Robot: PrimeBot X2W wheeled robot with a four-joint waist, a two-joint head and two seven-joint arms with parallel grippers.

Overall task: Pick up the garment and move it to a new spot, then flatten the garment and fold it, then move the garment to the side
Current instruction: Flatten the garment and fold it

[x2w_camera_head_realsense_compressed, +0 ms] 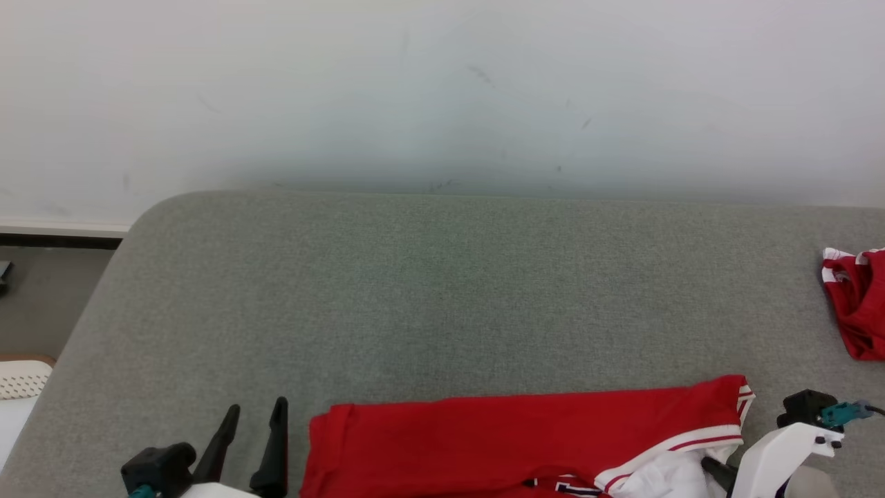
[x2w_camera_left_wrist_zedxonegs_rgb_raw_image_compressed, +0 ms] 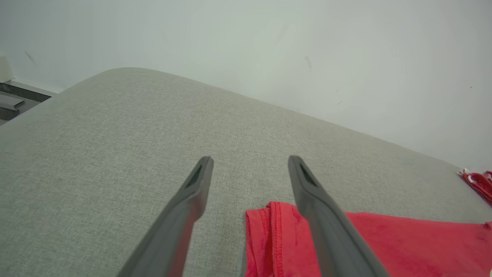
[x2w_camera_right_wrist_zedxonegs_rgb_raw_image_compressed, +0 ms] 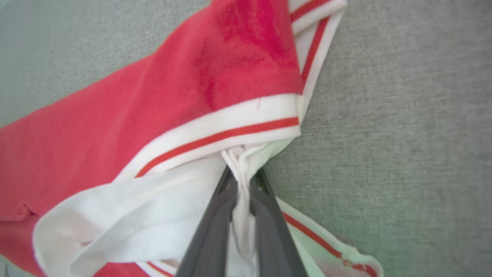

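The garment point(x2w_camera_head_realsense_compressed: 525, 436) is red with white, red-striped trim and lies along the near edge of the grey padded surface point(x2w_camera_head_realsense_compressed: 442, 290). In the right wrist view my right gripper point(x2w_camera_right_wrist_zedxonegs_rgb_raw_image_compressed: 243, 175) is shut on a bunched white fold of the garment point(x2w_camera_right_wrist_zedxonegs_rgb_raw_image_compressed: 215, 88), pinched between both fingers. The head view shows that arm's pale wrist point(x2w_camera_head_realsense_compressed: 781, 453) at the garment's right end. My left gripper point(x2w_camera_head_realsense_compressed: 256, 411) stands open just left of the garment's left edge. In the left wrist view its fingers point(x2w_camera_left_wrist_zedxonegs_rgb_raw_image_compressed: 192, 192) hover over the surface, the red hem point(x2w_camera_left_wrist_zedxonegs_rgb_raw_image_compressed: 275, 234) lying between them.
A second red and white piece of clothing point(x2w_camera_head_realsense_compressed: 857, 301) lies at the right edge of the surface. A white wall point(x2w_camera_head_realsense_compressed: 442, 90) rises behind the surface's far edge. At the left the surface rounds off, with floor and a pale object point(x2w_camera_head_realsense_compressed: 21, 377) below.
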